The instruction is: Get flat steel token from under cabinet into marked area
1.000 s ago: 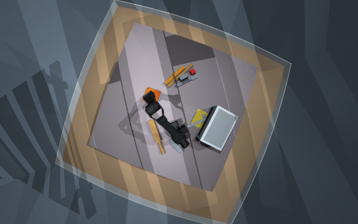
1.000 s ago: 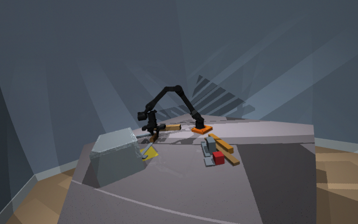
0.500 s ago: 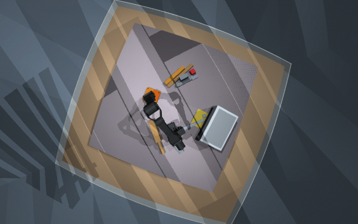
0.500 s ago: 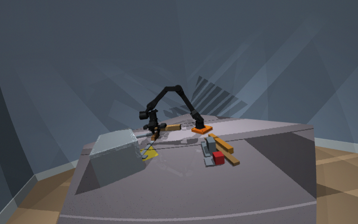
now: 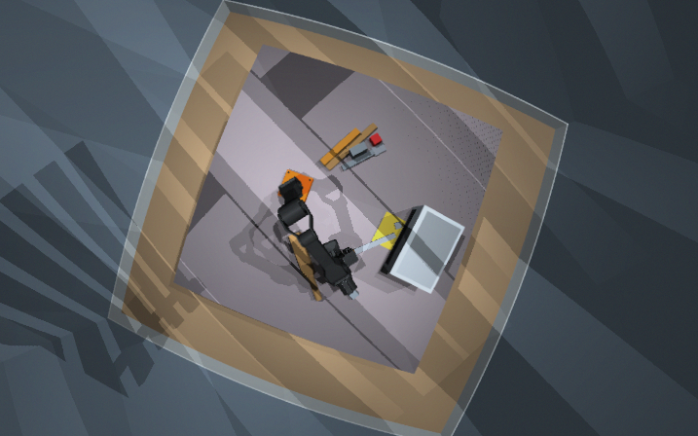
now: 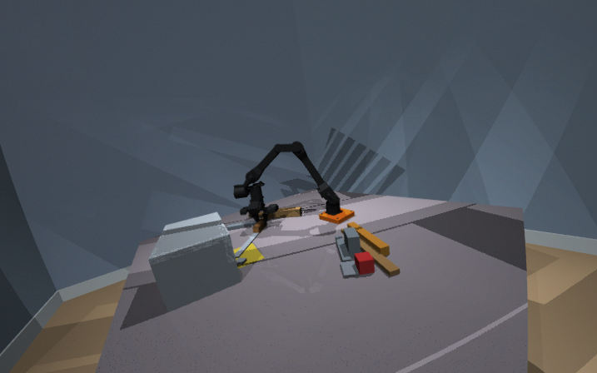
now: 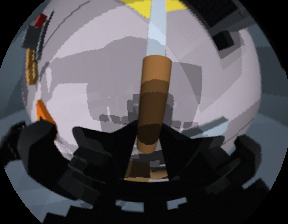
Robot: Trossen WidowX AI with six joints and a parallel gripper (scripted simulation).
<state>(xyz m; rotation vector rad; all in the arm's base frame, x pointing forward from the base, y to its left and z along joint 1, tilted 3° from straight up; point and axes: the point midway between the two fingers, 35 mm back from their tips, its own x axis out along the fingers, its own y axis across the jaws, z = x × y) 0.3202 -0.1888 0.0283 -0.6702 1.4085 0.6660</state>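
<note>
My gripper [image 6: 260,221] [image 7: 148,123] is shut on the wooden handle [image 6: 259,226] [image 7: 156,75] of a long tool, low over the table. The tool's thin steel blade [image 5: 376,243] [image 6: 250,241] [image 7: 156,30] reaches over the yellow marked area [image 5: 385,224] [image 6: 255,254] [image 7: 132,6] towards the cabinet [image 5: 428,249] [image 6: 196,273]. A small grey piece [image 5: 397,224] [image 6: 241,261] shows at the blade's far end, close to the cabinet's dark front; I cannot tell whether it is only the tool's end or includes the token. I cannot make out the token anywhere else. The wrist view cuts off the blade's far end.
A wooden piece [image 5: 304,265] [image 6: 286,212] lies beneath the arm. A steel strip [image 5: 353,295] [image 7: 210,128] lies beyond the gripper. Orange-brown bars [image 5: 340,147] [image 6: 372,241], a grey block [image 5: 358,150] [image 6: 350,241] and a red cube [image 5: 376,139] [image 6: 364,263] lie together away from the cabinet.
</note>
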